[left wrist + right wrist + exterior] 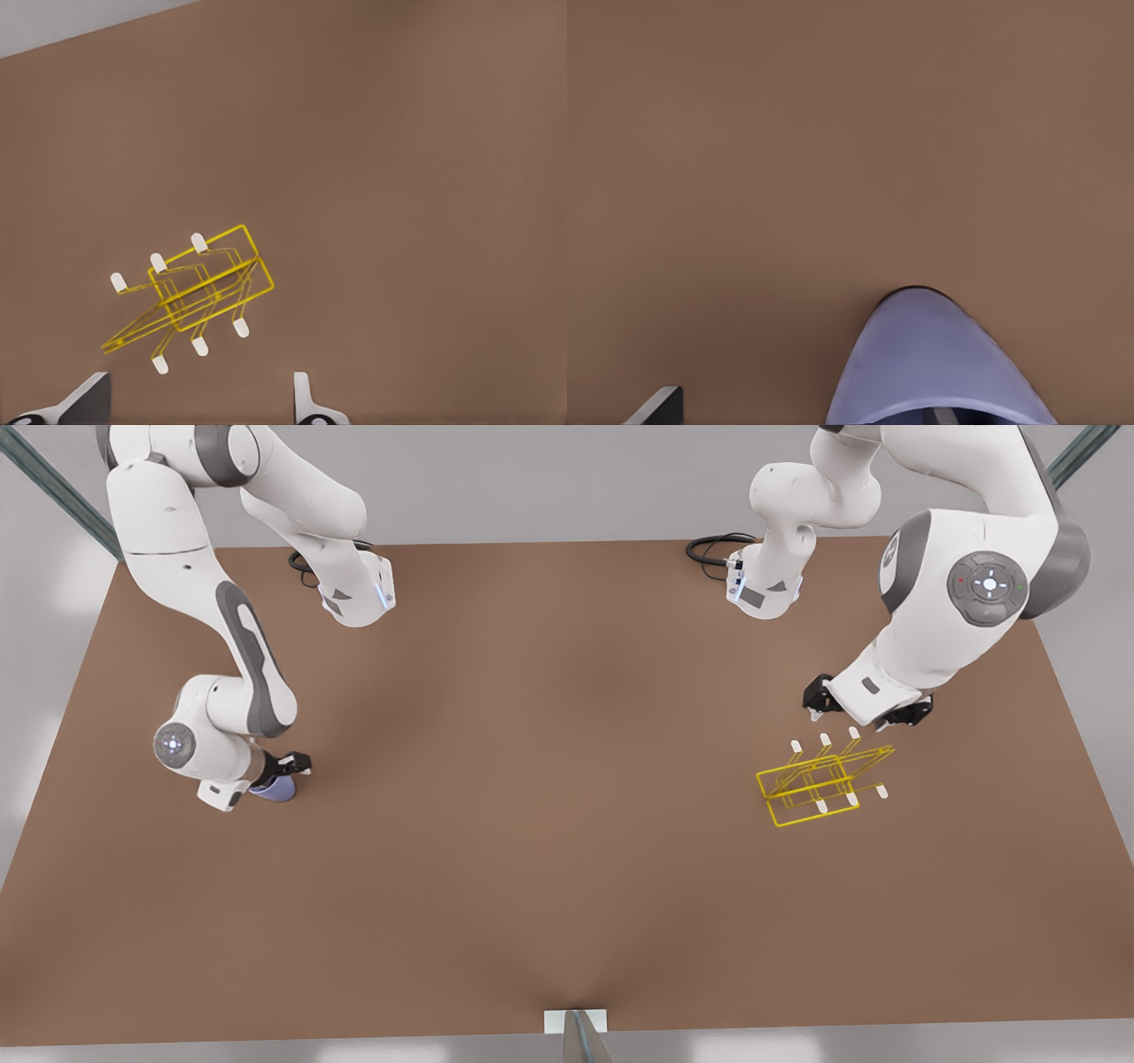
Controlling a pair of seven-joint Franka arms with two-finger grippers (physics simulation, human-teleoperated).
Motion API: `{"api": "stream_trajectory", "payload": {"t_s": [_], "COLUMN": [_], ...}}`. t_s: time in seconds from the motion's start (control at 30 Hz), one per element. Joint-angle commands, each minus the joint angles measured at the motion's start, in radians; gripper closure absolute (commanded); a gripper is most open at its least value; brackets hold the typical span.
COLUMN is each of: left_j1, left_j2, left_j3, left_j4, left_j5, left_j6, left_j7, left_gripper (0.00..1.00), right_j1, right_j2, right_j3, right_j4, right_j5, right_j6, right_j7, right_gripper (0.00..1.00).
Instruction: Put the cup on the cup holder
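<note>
Front view first: brown worktop (549, 850) w/ two white arms reaching in from the far edge. On the front view's left, right gripper (282, 772) sits low over the worktop, and the cup (273, 787), pale lavender-blue, is at its tip, lying tilted rather than upright. Fingers look open at the cup, though the arm's wrist hides most of them, so that's prob. not certain from here. On the front view's right, left gripper (864, 713) hangs just beside the far side of the cup holder (824, 779), not touching it. Cup holder is a yellow wire rack w/ white-tipped prongs, standing on the worktop, well apart from the cup, across the worktop's width.

Left wrist view: cup holder (190, 297) lies on bare brown worktop (399, 177), rectangular frame plus six white-tipped prongs, three per side. Two pale fingers (306, 398) show at the picture's edge, spread wide apart w/ nothing between them; left gripper (199, 403) is clear of the rack.

Right wrist view: cup (939, 363) is seen close up, its rounded lavender wall reaching away from the camera over the worktop (833, 133). One dark finger tip (660, 405) shows off to the side of it; the other shows in the cup's mouth, and the cup isn't gripped.
</note>
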Motion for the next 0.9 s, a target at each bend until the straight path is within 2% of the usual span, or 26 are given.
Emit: {"api": "stream_trajectory", "payload": {"t_s": [0.0, 0.03, 0.07, 0.17, 0.33, 0.5, 0.53, 0.87], "left_j1": [0.0, 0.0, 0.0, 0.0, 0.0, -0.002, -0.002, -0.002], "left_j2": [0.001, 0.001, 0.001, 0.001, 0.001, -0.001, -0.001, -0.001], "left_j3": [0.0, 0.0, 0.0, 0.0, 0.0, 0.0, 0.0, 0.0], "left_j4": [0.001, 0.001, 0.001, 0.001, 0.001, 0.001, 0.001, -0.001], "left_j5": [0.001, 0.001, 0.001, 0.001, 0.001, 0.001, 0.001, 0.001], "left_j6": [-0.002, -0.002, -0.002, -0.005, -0.005, -0.019, -0.019, -0.025], "left_j7": [0.001, 0.001, 0.001, 0.001, 0.001, 0.0, 0.0, 0.001], "left_gripper": [0.0, 0.0, 0.0, 0.0, 0.0, 0.0, 0.0, 0.0], "right_j1": [0.001, 0.002, 0.002, 0.001, -0.007, -0.019, -0.019, -0.021], "right_j2": [0.01, 0.011, 0.013, 0.01, 0.013, 0.028, 0.026, 0.017], "right_j3": [0.0, 0.0, 0.0, 0.0, -0.001, -0.001, -0.001, 0.0], "right_j4": [0.005, 0.007, 0.009, 0.01, 0.01, 0.016, 0.016, 0.041], "right_j5": [0.001, 0.001, 0.0, 0.0, -0.023, -0.089, -0.089, -0.1], "right_j6": [0.01, 0.01, 0.008, 0.005, 0.007, 0.008, 0.008, -0.021], "right_j7": [-0.069, -0.069, -0.069, -0.069, -0.064, -0.037, -0.037, -0.034], "right_gripper": [0.0, 0.04, 0.22, 0.29, 0.33, 0.76, 0.79, 0.79]}}
